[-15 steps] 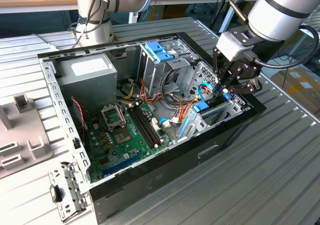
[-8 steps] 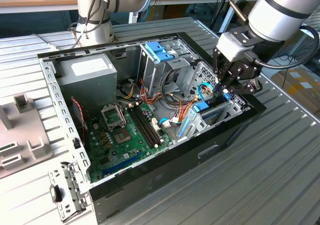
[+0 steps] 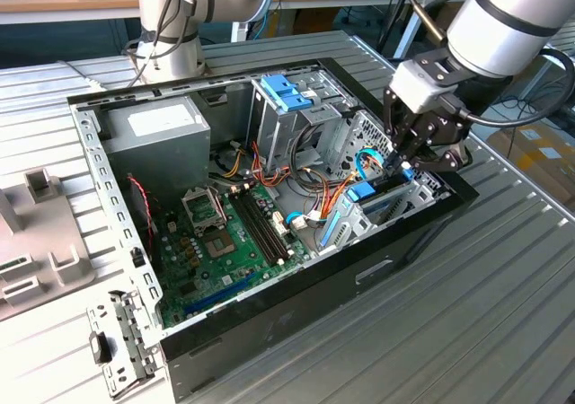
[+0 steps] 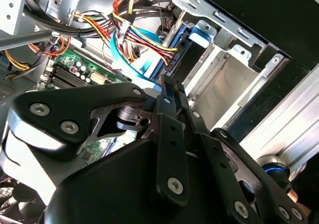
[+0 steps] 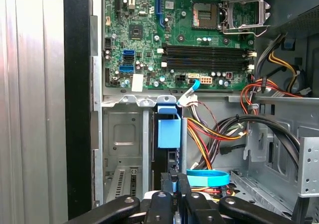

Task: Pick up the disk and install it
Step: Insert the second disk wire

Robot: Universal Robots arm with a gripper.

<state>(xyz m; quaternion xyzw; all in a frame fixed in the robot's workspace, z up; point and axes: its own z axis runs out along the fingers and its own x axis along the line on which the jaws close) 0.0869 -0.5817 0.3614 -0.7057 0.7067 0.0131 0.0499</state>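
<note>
The disk (image 5: 162, 160) stands on edge in the drive bay at the front corner of the open computer case (image 3: 296, 292). Its body is dark, with blue rails and a blue end tab (image 5: 168, 129). In the exterior view the disk (image 3: 375, 199) lies low in the bay, under the arm's wrist. My gripper (image 5: 178, 188) reaches down onto the end of the disk nearest the wrist. Its fingers (image 4: 169, 97) are drawn close together, pinching the blue rail there. In the exterior view the gripper (image 3: 401, 160) hangs just above the bay.
Red, yellow and black cable bundles (image 5: 219, 134) and a blue flat cable (image 5: 207, 177) run right beside the bay. The motherboard (image 3: 229, 242) covers part of the case floor. A tall grey drive cage with a light blue bracket (image 3: 286, 94) stands behind. A loose metal bracket (image 3: 121, 341) lies on the table.
</note>
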